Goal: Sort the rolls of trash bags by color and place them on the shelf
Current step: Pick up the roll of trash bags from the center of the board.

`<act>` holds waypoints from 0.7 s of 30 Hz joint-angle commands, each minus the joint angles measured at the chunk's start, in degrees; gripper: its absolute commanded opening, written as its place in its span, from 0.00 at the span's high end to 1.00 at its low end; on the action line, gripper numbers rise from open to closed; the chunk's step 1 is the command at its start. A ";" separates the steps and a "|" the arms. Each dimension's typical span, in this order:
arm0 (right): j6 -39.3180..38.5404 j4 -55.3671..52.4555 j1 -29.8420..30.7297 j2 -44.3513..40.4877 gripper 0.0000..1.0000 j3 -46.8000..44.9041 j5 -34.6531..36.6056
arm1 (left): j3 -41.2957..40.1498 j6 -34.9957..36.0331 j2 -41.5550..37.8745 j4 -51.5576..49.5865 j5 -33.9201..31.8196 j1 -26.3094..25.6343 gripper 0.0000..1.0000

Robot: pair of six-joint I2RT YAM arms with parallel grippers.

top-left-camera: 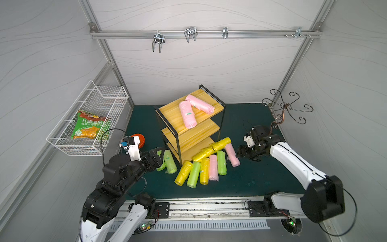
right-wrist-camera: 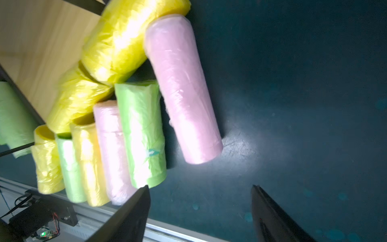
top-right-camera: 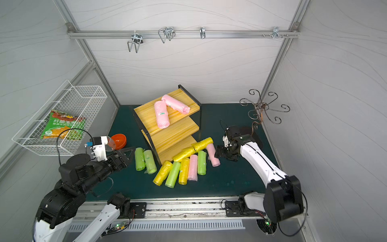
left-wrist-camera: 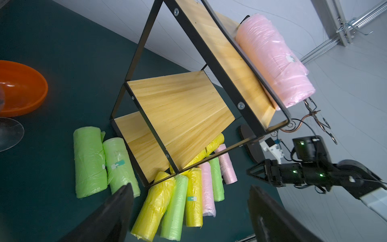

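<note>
both spread, empty: right gripper (top-left-camera: 238,152) and left gripper (top-left-camera: 160,157), which half hides one green roll (top-left-camera: 160,168).

We see our right gripper (right-wrist-camera: 200,188), jaws spread, with a pink roll (right-wrist-camera: 184,90) at twelve o'clock and a lime green roll (right-wrist-camera: 140,134) at eleven.

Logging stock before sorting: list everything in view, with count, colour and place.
Pink rolls: 4, pink, two on the shelf's top board, two on the mat.
Green rolls: 4, lime, mat; two left of shelf, two in front pile.
Yellow rolls: 4, yellow, mat, front pile.
Shelf: 1, wood, black frame, mat centre.
Snack packet: 1, green-orange, in white wire basket.
Bowl: 1, orange, mat, left side.
Hook stand: 1, dark metal, back right.
Left gripper, right gripper: black, open, empty.
</note>
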 commanded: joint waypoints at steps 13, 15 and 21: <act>-0.18 13.14 2.80 13.82 0.22 -1.01 -1.20 | 1.45 -7.91 2.27 -5.31 5.21 -0.04 0.01; -0.10 13.71 3.71 15.34 0.24 -1.31 -0.52 | 1.52 -8.10 1.61 -5.25 5.02 0.01 0.01; 1.30 13.72 6.34 15.97 0.26 -3.51 1.67 | 1.05 -8.93 1.35 -5.82 6.63 -0.07 0.01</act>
